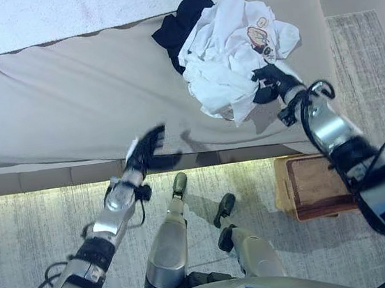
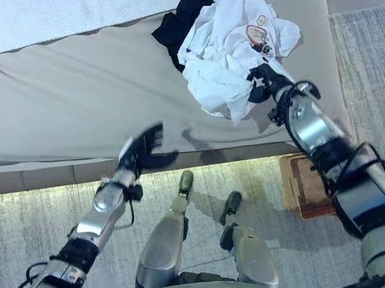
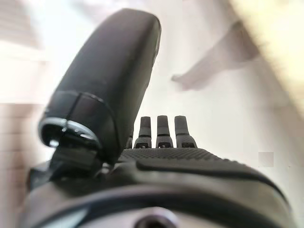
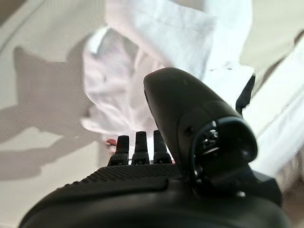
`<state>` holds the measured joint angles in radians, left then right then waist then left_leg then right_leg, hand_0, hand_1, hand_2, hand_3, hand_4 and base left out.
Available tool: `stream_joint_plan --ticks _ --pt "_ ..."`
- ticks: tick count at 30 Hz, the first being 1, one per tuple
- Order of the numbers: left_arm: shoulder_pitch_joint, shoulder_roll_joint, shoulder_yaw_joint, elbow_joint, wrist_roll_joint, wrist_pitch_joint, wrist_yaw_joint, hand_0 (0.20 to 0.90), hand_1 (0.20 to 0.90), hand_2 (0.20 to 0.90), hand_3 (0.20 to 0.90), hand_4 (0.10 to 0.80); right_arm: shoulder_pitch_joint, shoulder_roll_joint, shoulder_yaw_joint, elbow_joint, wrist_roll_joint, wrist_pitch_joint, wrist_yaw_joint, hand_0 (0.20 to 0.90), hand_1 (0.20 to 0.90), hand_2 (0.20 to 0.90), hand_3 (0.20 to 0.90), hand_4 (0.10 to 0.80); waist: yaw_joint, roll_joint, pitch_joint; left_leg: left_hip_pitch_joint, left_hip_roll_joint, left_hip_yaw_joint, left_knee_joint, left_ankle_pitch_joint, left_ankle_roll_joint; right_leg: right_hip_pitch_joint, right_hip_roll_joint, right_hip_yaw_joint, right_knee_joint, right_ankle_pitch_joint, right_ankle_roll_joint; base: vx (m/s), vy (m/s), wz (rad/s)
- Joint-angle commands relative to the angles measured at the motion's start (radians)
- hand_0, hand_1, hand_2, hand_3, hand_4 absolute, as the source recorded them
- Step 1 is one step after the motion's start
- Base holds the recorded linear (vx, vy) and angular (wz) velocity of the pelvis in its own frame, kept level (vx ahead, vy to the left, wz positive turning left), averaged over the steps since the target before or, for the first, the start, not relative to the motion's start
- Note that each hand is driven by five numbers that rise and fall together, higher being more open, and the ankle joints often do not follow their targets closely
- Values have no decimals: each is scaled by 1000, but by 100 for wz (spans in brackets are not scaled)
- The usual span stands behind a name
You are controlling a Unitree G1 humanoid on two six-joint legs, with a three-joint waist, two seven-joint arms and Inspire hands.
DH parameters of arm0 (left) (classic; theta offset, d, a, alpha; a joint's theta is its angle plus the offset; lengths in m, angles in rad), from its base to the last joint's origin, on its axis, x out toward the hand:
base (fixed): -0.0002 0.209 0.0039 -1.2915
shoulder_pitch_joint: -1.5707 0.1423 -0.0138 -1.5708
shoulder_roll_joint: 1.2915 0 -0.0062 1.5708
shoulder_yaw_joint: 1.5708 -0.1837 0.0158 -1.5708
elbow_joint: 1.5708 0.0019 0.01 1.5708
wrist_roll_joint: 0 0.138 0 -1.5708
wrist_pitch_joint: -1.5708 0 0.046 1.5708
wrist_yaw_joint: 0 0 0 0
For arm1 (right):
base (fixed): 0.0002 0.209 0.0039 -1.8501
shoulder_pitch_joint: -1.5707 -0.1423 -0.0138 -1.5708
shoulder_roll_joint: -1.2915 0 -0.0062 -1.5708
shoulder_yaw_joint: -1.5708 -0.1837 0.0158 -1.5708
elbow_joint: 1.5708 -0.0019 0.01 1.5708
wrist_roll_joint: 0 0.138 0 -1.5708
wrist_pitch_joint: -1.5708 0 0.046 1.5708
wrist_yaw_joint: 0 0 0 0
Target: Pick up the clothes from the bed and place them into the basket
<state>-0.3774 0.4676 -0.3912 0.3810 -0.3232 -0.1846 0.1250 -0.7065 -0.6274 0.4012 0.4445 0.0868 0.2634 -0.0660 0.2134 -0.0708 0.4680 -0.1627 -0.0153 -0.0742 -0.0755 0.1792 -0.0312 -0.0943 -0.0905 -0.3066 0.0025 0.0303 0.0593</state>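
Note:
A crumpled pile of white clothes (image 1: pixel 227 55) with a printed patch lies on the beige bed (image 1: pixel 67 96) at its right end. A black garment (image 1: pixel 181 22) lies under its far side. My right hand (image 1: pixel 269 82) is closed at the near right edge of the white pile, its fingers against the cloth; the right wrist view shows the white cloth (image 4: pixel 156 42) just past the fingers (image 4: pixel 137 145). My left hand (image 1: pixel 147 149) is open and empty over the bed's front edge, well left of the clothes. A brown basket (image 1: pixel 317 185) stands on the floor under my right arm.
A white blanket (image 1: pixel 57 16) covers the far part of the bed. A grey patterned rug (image 1: pixel 21 235) lies on the floor in front of the bed. The basket sits close to the bed's right front corner.

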Motion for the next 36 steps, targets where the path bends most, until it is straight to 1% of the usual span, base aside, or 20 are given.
stream_joint_plan --ticks 1,2,3,4,5,6,8,10,15,18,19,20,22,25,26,29,32,36 --pt "-155 10 38 -64 130 -102 126 900 900 900 900 800 -133 -26 -61 -189 13 -159 -52 900 900 900 900 800 -56 -3 -61 85 -16 26 31 -159 62 8 -51 29 115 -14 32 134 73 -30" --pt "-220 20 39 -52 168 -85 174 900 900 900 900 800 -133 -12 -54 -221 19 -176 -36 900 900 900 900 800 -74 -3 -77 113 -15 38 29 -170 63 23 -52 42 120 -19 36 95 61 -34" --pt "-234 20 41 -50 177 -78 186 900 900 900 900 800 -135 -9 -53 -228 20 -181 -30 900 900 900 900 800 -80 -3 -85 114 -15 40 29 -169 64 23 -52 45 117 -16 37 140 73 -36" --pt "-274 19 43 -38 238 -54 250 900 900 900 900 800 -138 2 -52 -259 39 -192 -14 900 900 900 900 800 -98 -3 -109 135 -14 51 26 -177 65 35 -53 58 114 -17 40 86 51 -29" --pt "-280 20 42 -35 253 -55 265 900 900 900 900 800 -137 4 -53 -265 44 -204 -19 900 900 900 900 800 -101 -3 -113 139 -14 54 25 -178 65 38 -53 61 113 -17 41 135 65 -39" --pt "-304 21 38 -21 280 -21 305 900 900 900 900 800 -131 16 -62 -288 51 -211 0 900 900 900 900 800 -114 -4 -134 156 -14 63 22 -187 67 50 -55 70 110 -15 45 106 44 -40" --pt "-322 16 31 14 320 -4 335 900 900 900 900 800 -130 29 -67 -303 56 -220 2 900 900 900 900 800 -125 -6 -157 178 -15 73 14 -193 69 63 -57 78 106 -9 51 119 34 -40" --pt "-327 11 14 53 373 31 355 900 900 900 900 800 -131 26 -75 -336 82 -230 7 900 900 900 900 800 -139 -7 -187 197 -17 82 9 -201 72 77 -58 91 99 -8 55 120 25 -29" --pt "-324 12 -39 152 448 100 379 900 900 900 900 800 -128 24 -85 -402 101 -261 -11 900 900 900 900 800 -161 4 -239 231 -25 92 5 -217 80 104 -60 116 86 -8 62 96 33 -23" --pt "-317 23 -53 192 480 120 360 900 900 900 900 800 -135 11 -90 -424 106 -272 -32 900 900 900 900 800 -162 9 -258 243 -27 92 4 -222 81 119 -61 120 75 -7 63 78 25 -14" --pt "-316 40 -66 219 507 136 338 900 900 900 900 800 -147 0 -93 -435 112 -280 -38 900 900 900 900 800 -162 11 -271 250 -28 93 4 -226 81 127 -62 121 70 -6 64 56 16 -11" --pt "-316 41 -67 221 509 136 337 900 900 900 900 800 -148 -1 -94 -436 114 -280 -39 900 900 900 900 800 -162 11 -272 251 -28 93 4 -226 81 127 -62 121 69 -5 64 74 20 -8" --pt "-306 74 -75 242 541 150 291 900 900 900 900 800 -162 -25 -98 -452 127 -278 -51 900 900 900 900 800 -157 13 -291 258 -29 93 6 -230 79 140 -65 118 59 -6 66 68 7 0" --pt "-298 121 -77 253 564 149 240 900 900 900 900 800 -195 -53 -87 -452 154 -263 -72 900 900 900 900 800 -144 13 -306 263 -28 89 7 -231 75 154 -64 112 41 -8 66 44 -6 0" --pt "-298 152 -78 264 570 150 213 900 900 900 900 800 -223 -72 -72 -445 200 -257 -77 900 900 900 900 800 -139 13 -315 266 -28 88 7 -231 73 163 -63 110 32 -10 66 0 0 0" --pt "-313 184 -87 290 579 154 172 900 900 900 900 800 -258 -82 -42 -430 264 -257 -69 900 900 900 900 800 -134 11 -332 271 -29 78 3 -226 70 174 -55 113 21 -14 66 37 7 -2" --pt "-336 186 -93 316 554 150 150 900 900 900 900 800 -271 -82 -32 -438 286 -263 -53 900 900 900 900 800 -137 10 -342 275 -30 66 -1 -223 68 181 -49 120 17 -18 64 23 10 1" --pt "-357 160 -95 347 537 134 135 900 900 900 900 800 -287 -64 -14 -462 301 -259 -32 900 900 900 900 800 -138 5 -352 280 -28 59 -4 -222 65 186 -50 120 12 -14 63 4 1 1"
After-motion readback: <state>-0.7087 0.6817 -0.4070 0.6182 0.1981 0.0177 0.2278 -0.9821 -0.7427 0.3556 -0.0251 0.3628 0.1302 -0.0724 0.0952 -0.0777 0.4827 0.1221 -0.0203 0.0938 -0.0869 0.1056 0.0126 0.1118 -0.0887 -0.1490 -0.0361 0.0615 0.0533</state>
